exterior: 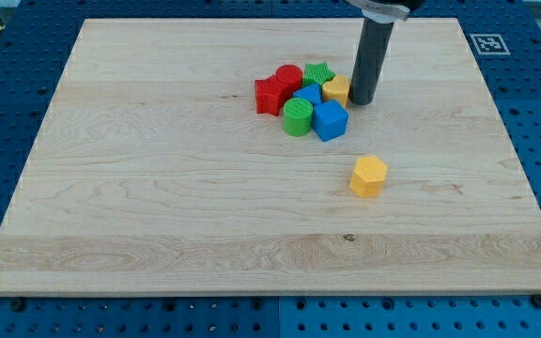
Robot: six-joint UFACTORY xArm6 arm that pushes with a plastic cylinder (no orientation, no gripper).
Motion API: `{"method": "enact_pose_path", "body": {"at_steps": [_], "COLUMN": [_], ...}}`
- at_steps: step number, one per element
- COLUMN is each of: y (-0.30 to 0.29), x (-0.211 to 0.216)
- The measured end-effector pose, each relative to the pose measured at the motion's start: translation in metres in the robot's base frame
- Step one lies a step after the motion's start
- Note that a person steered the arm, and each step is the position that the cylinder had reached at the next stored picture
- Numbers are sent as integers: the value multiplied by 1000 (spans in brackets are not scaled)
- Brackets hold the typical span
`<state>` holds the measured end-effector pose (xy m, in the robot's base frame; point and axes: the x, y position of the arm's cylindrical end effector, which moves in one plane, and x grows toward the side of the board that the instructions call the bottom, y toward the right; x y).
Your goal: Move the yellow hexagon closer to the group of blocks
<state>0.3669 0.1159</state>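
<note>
Lying well apart from my tip [362,101], toward view's bottom: yellow hexagon [368,176]; no jaws, just rod.

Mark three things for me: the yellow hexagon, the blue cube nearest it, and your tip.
yellow hexagon [368,176]: camera view, middle of its top and front faces.
blue cube [330,120]: camera view, centre of the block.
my tip [362,100]: camera view, the rod's very end, beside the group's right edge.

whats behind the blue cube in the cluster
Behind the blue cube, toward the view's top, sit another blue block, mostly covered, a small yellow block and a green star block. My tip rests beside the yellow one. Their lower parts are hidden.
</note>
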Motion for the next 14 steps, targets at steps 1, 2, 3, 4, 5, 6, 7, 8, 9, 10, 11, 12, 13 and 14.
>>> {"method": "enact_pose_path", "body": {"at_steps": [1, 2, 3, 4, 5, 6, 7, 8, 9, 10, 11, 12, 13, 14], "y": [13, 54, 84, 87, 87, 82, 54, 15, -2, -2, -2, -2, -6, -15], "x": [-8, -8, 24, 78, 137, 187, 214, 223, 207, 178, 163, 163, 163, 162]}}
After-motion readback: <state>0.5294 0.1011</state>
